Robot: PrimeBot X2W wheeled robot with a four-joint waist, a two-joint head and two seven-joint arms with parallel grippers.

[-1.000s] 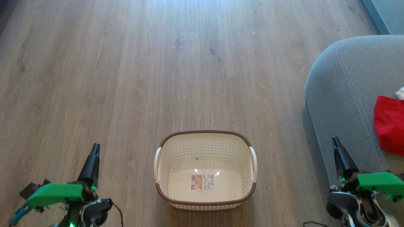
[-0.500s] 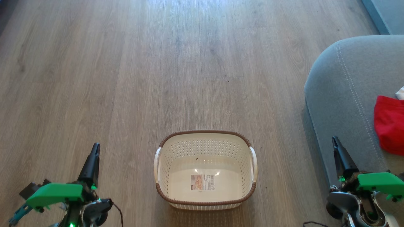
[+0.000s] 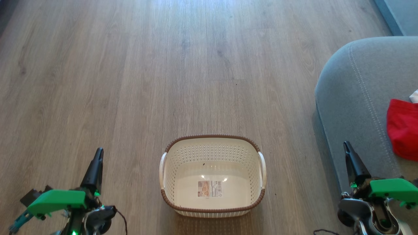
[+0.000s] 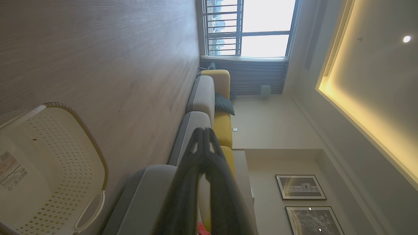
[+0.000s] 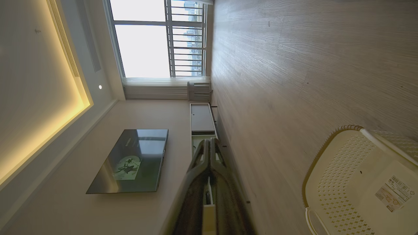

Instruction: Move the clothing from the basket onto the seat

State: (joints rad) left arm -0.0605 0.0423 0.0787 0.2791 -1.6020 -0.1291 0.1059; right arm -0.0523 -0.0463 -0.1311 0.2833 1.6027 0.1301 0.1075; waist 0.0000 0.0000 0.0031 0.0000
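1. Floor [image 3: 130, 81]: wood planks, across the head view.
2. Seat [image 3: 352, 91]: grey cushion, 3 o'clock. It bears all the clothing.
3. Basket [image 3: 212, 136]: 6 o'clock, upright on the floor, with nothing inside but its label [image 3: 209, 188].
4. Red garment [image 3: 403, 130]: bunched on the seat at 3 o'clock, well apart from the basket.
5. White cloth [image 3: 414, 96]: touching the garment's 12 o'clock edge and cut off by the frame.
6. Left gripper [image 3: 98, 155]: 7 o'clock, jaws pressed together, gripping nothing.
7. Right gripper [image 3: 346, 147]: 4 o'clock, just beside the seat's edge, jaws likewise closed and empty.

Handling note: the transfer looks incomplete, so a reach to the garment still seems needed. Any parking move of the right arm should steer wide of the seat fabric and leave the garment undisturbed.
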